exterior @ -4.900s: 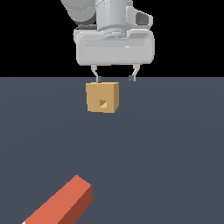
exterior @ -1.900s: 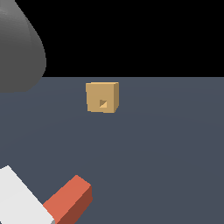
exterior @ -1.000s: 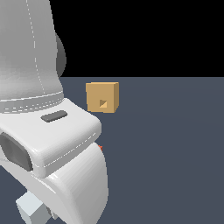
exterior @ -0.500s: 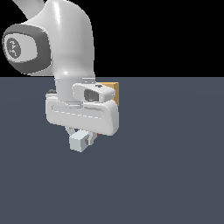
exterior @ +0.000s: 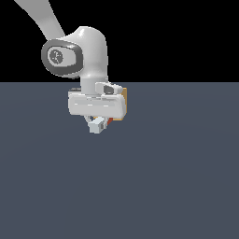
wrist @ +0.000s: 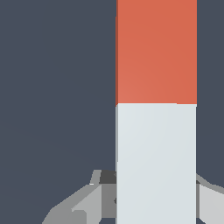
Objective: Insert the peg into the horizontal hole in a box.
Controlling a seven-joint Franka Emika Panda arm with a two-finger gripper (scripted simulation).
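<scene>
My gripper (exterior: 98,122) is shut on the peg's white end (exterior: 96,125) and holds it above the floor, right in front of the tan box (exterior: 124,100). In the exterior view only the white end and a sliver of orange-red (exterior: 109,122) show below my hand. The box is mostly hidden behind my hand; only its edge on the exterior view's right shows, and the hole is hidden. In the wrist view the peg (wrist: 156,109) fills the frame lengthwise, white near my fingers (wrist: 85,203) and orange-red beyond; the box is out of that view.
The arm's white wrist and forearm (exterior: 74,53) rise above the hand toward the exterior view's upper left. The dark grey floor (exterior: 177,177) spreads on all sides.
The arm came down over the peg at the front, took hold of its white end, lifted it and carried it back to the box. In the last half second it moved slightly toward the exterior view's right.
</scene>
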